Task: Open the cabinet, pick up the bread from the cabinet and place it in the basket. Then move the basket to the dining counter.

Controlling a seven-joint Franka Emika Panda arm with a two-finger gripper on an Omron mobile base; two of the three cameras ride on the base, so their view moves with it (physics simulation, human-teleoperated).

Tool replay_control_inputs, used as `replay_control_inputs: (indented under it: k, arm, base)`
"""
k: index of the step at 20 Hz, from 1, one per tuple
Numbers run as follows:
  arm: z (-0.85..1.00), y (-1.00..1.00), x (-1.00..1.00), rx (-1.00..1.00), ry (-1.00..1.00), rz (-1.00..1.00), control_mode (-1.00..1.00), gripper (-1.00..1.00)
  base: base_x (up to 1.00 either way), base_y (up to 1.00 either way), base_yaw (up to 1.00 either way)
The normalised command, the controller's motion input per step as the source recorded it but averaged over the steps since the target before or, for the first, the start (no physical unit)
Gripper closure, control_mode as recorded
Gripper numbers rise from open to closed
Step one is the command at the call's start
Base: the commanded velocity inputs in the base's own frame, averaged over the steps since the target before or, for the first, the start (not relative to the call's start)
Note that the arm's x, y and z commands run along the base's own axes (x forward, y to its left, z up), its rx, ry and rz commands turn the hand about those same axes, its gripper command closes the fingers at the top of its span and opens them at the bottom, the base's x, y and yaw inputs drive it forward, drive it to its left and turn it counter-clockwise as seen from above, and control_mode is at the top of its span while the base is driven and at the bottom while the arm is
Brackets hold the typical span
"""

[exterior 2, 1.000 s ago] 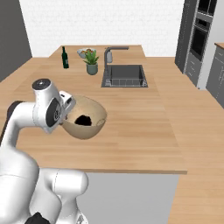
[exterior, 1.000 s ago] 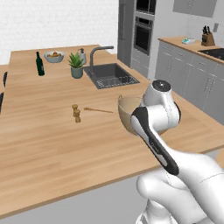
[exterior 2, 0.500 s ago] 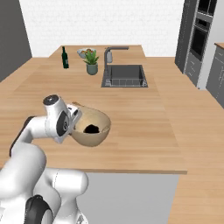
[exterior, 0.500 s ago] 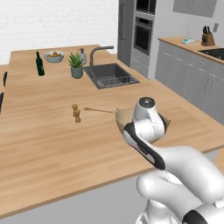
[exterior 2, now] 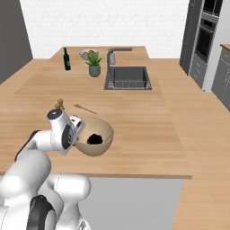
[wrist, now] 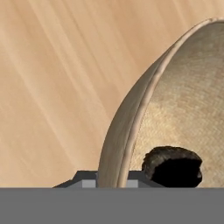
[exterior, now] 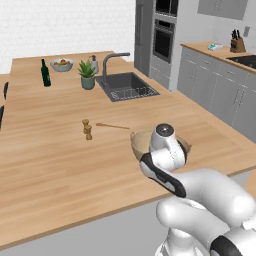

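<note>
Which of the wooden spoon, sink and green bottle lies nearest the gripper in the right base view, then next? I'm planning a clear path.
From the gripper, shut on the basket rim:
1. Wooden spoon, just beyond it.
2. Sink, farther back, to the right.
3. Green bottle, at the far edge.

This is a kitchen. A big wooden counter (exterior: 55,150) has a dark sink (exterior: 127,87) with a bent grey tap (exterior: 112,62) in it. Behind it stand a tall wall oven (exterior: 164,40), grey drawers (exterior: 220,92) and a knife block (exterior: 237,44).
</note>
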Motion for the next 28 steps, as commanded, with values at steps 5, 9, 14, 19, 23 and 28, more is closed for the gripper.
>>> replay_control_inputs:
  k: [5, 9, 14, 19, 23, 28]
  arm:
    - [-0.48, 0.0, 0.06, -0.01, -0.06, 0.04, -1.0, 1.0]
    - [-0.25, 0.0, 0.05, 0.0, -0.01, 0.03, -1.0, 1.0]
    - [-0.03, 0.0, 0.0, 0.0, 0.0, 0.01, -1.0, -1.0]
    - [0.21, -0.06, 0.03, -0.04, 0.02, 0.0, -1.0, -1.0]
    - [0.92, -0.01, -0.1, 0.0, 0.05, -0.06, -1.0, -1.0]
    - [1.0, 0.01, -0.42, 0.04, 0.12, -0.17, -1.0, -1.0]
  base:
    - [0.0, 0.0, 0.0]
    - [0.0, 0.0, 0.0]
    - [0.0, 0.0, 0.0]
    - [0.0, 0.0, 0.0]
    - [0.0, 0.0, 0.0]
    - [0.0, 0.0, 0.0]
